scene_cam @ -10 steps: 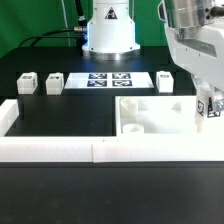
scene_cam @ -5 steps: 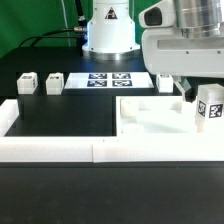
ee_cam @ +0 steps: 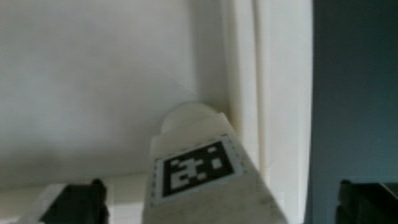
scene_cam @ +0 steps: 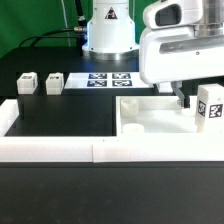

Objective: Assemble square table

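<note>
Looking from far away through the two cameras, I take the square tabletop [scene_cam: 140, 101] as my landmark; it lies flat on the black counter [scene_cam: 70, 110] with its recessed side up, close behind the long white border wall [scene_cam: 60, 150].

Inside the recess, at the side toward the exterior view's right, one white leg [scene_cam: 210, 106] stands up with its black-and-white tag facing the camera. In the wrist view this same leg [ee_cam: 199, 165] sits in the corner of the recess, just beside the raised rim. I cannot tell if it is fixed there or only standing.

In the near corner of the recess, toward the exterior view's left, I see a small round boss [scene_cam: 131, 128].

The fingers [ee_cam: 80, 203] are spread wide, one on each side of the leg, with a gap on both sides; they pinch nothing.

Away from the tabletop, toward the exterior view's left, two more legs [scene_cam: 27, 82] [scene_cam: 53, 83] lie side by side on the counter. Behind the tabletop lies the marker board [scene_cam: 108, 78].
</note>
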You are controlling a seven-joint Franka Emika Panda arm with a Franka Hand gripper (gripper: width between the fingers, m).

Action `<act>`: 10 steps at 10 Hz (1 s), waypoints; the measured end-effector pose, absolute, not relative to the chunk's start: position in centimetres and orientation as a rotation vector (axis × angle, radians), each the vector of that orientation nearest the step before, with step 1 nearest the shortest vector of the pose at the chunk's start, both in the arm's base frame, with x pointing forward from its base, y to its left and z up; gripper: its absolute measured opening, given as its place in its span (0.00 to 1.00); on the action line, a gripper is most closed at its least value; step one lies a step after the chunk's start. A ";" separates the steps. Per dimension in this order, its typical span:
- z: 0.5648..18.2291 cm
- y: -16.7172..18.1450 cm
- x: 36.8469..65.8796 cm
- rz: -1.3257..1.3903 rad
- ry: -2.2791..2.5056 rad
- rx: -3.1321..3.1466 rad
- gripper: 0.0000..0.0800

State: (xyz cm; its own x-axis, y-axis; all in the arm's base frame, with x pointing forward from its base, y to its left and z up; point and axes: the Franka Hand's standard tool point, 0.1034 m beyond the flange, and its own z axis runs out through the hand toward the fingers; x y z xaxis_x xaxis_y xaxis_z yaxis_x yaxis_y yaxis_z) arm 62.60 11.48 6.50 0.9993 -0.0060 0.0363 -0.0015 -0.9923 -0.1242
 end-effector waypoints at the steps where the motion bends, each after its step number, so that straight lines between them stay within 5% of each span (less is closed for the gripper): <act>1: 6.4 11.4 62.6 -0.067 -0.004 -3.017 0.81; 3: 6.4 11.4 62.6 -0.062 0.087 -3.013 0.80; 5: 6.4 11.4 62.6 -0.046 0.335 -2.991 0.36; 10: 6.6 12.0 62.7 0.001 1.097 -2.808 0.36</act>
